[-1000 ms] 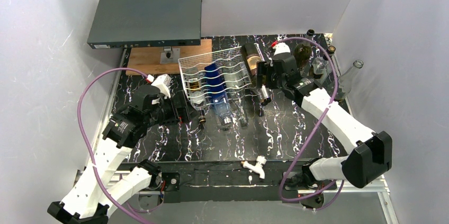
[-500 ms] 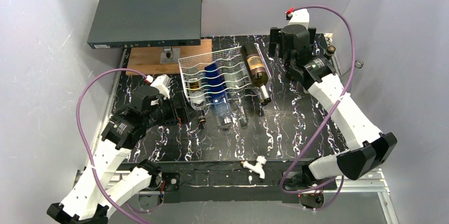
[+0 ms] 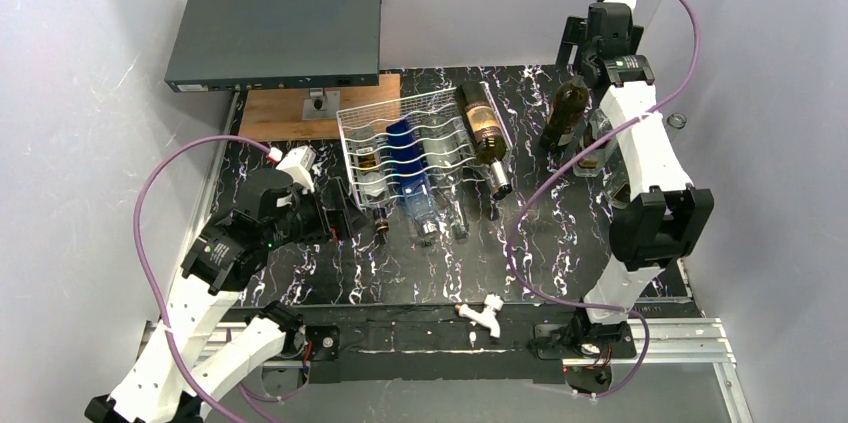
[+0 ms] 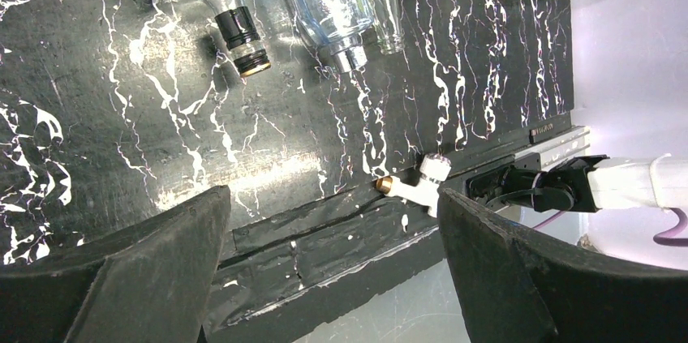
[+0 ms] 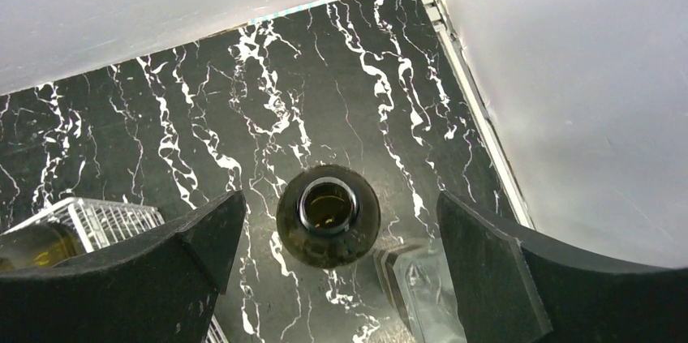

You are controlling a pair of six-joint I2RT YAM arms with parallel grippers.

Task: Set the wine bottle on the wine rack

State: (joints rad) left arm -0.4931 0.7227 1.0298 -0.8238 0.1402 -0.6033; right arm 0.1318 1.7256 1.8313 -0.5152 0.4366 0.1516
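Bottle (image 5: pixel 328 215) now under right hand (image 3: pixel 585 55)

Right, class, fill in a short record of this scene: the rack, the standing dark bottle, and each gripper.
wine rack: white wire, several bottles lying in its slots
dark bottle: upright, to the right of the rack, mouth open
right gripper: open, above the dark bottle, fingers clear of it
left gripper: open, empty, raised by the rack's near left corner
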